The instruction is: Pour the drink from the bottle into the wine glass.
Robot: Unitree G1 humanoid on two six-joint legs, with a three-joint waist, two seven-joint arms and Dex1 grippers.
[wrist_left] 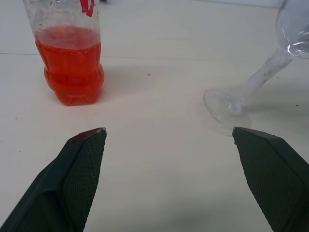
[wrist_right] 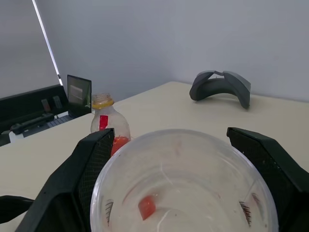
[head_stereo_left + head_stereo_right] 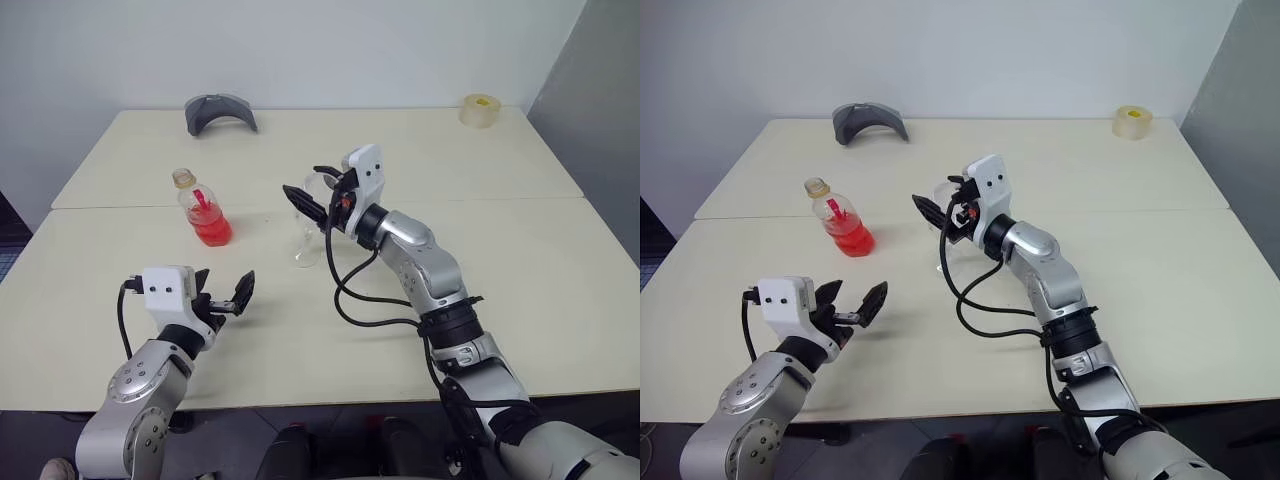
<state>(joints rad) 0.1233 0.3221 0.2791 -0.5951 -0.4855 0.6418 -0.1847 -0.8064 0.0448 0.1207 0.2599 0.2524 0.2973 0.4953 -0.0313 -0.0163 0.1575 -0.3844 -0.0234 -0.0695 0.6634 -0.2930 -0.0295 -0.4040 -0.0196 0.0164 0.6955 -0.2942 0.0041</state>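
Observation:
The bottle [image 3: 203,212] stands upright on the table's left half, about a third full of the red drink [image 1: 72,72], with a yellowish top. To its right the clear wine glass [image 3: 306,232] leans strongly, its foot [image 1: 227,104] on or just over the table. My right gripper [image 3: 312,188] reaches in from the right at bowl height. Its fingers [image 2: 91,164] press the bowl's two sides, with a red patch showing through the bowl [image 2: 183,193]. My left gripper [image 3: 225,293] hovers open and empty near the front left, pointing at the gap between bottle and glass.
The cream table [image 3: 500,250] has a seam running across its middle. A grey curved object [image 3: 220,110] lies at the back left and a roll of tape [image 3: 481,110] at the back right corner. A black cable loops under my right forearm.

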